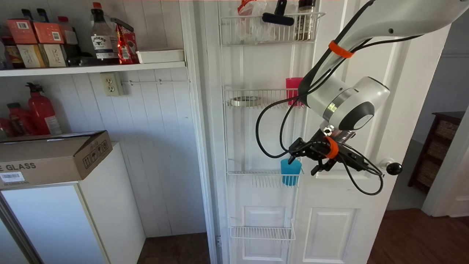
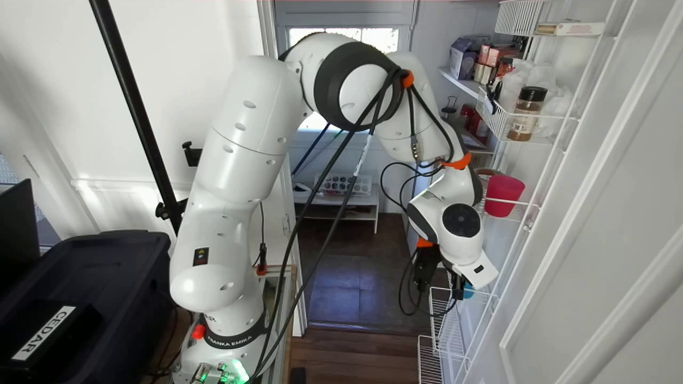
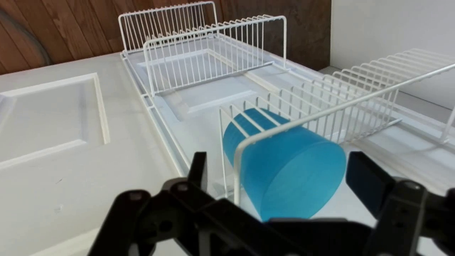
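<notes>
Blue tapered translucent plastic cup stands upright at one end of a white wire door basket. Black two-fingered gripper near its mouth, jaws spread wide, holding nothing. Bright pink plastic cup sits one basket higher.

I see the tapered blue plastic cup in a white wire basket, below the pink plastic cup.
</notes>
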You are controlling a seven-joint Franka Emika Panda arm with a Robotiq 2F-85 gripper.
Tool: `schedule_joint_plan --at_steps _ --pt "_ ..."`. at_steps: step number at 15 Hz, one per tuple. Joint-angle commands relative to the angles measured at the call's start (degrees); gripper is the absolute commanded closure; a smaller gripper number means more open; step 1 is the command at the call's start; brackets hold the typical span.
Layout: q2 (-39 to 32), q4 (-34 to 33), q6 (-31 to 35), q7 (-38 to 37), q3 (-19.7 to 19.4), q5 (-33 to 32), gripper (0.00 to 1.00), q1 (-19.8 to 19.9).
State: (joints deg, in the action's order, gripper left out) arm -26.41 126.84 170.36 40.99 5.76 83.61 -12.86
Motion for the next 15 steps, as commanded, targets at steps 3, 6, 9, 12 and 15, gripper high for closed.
schedule_joint_plan --at_steps 3,6,9,12,15 --pt "1.9 0.4 -9.8 7.5 1.0 6.6 0.0 5.4" --pt "0.4 0.5 -5.3 2.6 1.4 2.5 0.0 1.6" --pt "1.2 1.2 -5.7 3.4 1.6 2.5 0.0 1.6" --pt "3.5 3.0 -6.3 5.6 1.6 2.7 0.0 2.0" --pt "5.0 4.0 -5.6 9.2 1.5 4.1 0.0 2.4"
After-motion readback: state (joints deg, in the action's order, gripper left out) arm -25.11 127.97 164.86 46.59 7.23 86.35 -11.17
